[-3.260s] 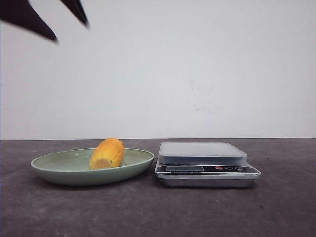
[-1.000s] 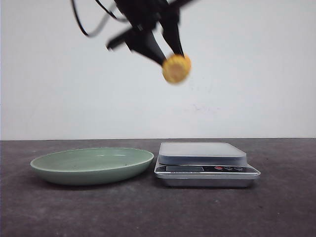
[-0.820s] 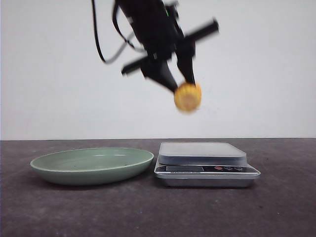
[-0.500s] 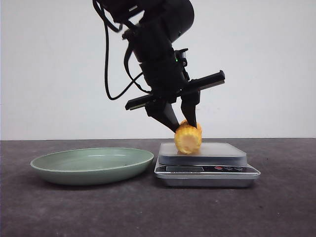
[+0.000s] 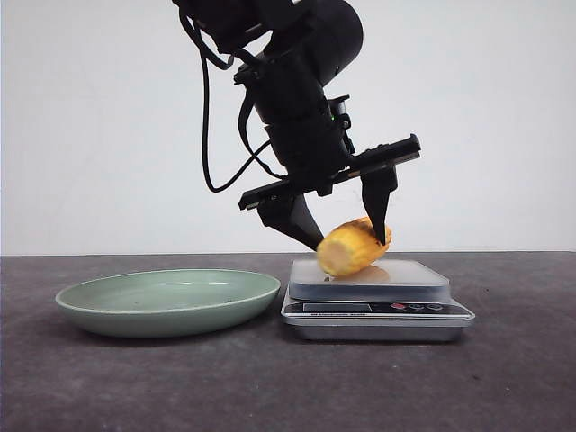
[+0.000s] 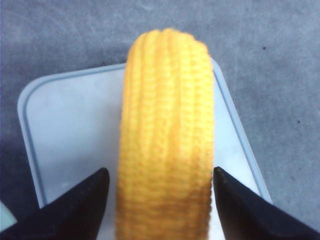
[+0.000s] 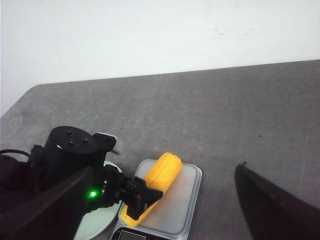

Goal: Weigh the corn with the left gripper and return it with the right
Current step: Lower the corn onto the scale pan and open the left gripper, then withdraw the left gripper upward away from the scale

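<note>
The yellow-orange corn (image 5: 346, 250) lies tilted on the platform of the silver kitchen scale (image 5: 378, 310). My left gripper (image 5: 349, 243) stands over it, open, with one black finger on each side. In the left wrist view the corn (image 6: 165, 125) sits between the fingertips (image 6: 95, 187), with a small gap on each side. My right gripper (image 7: 167, 167) is open and empty, high above the table, and does not show in the front view. Its view shows the corn (image 7: 159, 182) on the scale (image 7: 182, 210), with the left gripper over it.
A shallow green plate (image 5: 171, 301) sits empty just left of the scale; its edge shows in the right wrist view (image 7: 95, 225). The dark grey table stretches to a white wall behind. Black cables hang from the left arm above the plate.
The left gripper carried the corn from the plate down onto the scale. In the last half second its jaws opened and the corn tipped over, lying tilted on the platform.
</note>
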`<action>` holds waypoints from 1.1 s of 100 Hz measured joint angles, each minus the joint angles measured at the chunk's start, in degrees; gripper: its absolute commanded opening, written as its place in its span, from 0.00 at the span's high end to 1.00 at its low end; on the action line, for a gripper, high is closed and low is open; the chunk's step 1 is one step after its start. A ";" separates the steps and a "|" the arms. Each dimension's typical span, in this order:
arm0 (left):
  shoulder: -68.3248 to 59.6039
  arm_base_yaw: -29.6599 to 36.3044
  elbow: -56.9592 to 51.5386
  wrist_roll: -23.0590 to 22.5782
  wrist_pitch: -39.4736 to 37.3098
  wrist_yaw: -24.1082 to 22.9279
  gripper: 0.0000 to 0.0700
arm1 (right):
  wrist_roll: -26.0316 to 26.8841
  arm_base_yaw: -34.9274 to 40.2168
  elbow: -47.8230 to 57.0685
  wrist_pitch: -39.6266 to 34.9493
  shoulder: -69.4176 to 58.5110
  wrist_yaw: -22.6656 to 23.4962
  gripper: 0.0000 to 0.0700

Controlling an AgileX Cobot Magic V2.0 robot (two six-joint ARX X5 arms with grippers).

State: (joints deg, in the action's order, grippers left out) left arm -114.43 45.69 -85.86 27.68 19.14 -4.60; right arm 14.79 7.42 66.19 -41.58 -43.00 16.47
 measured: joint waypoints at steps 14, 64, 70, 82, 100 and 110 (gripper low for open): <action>0.09 0.33 -0.28 -0.68 0.04 -0.02 0.42 | -0.02 0.00 0.00 0.00 0.00 0.00 0.18; 26.53 -1.14 -1.51 -11.93 5.68 -7.23 0.37 | 0.00 0.00 0.00 -0.37 0.00 0.02 0.18; 31.30 -2.03 -1.51 -13.42 8.28 -7.65 0.37 | 0.00 0.00 0.02 -0.31 -0.22 0.15 0.18; 42.38 -3.19 -1.51 -16.02 14.75 -11.82 0.37 | 0.00 0.74 0.13 0.17 -1.88 0.57 0.18; 58.64 -3.48 -1.90 -18.29 27.32 -21.35 0.37 | 0.04 5.86 0.22 4.44 -7.37 1.40 0.18; 65.44 -3.48 -1.90 -18.53 34.32 -25.16 0.37 | 0.48 10.69 0.20 8.48 -11.56 -1.57 0.18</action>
State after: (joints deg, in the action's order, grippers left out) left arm -48.99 42.22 -87.77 9.15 53.45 -29.76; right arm 15.27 18.11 66.39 -33.10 -54.57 14.90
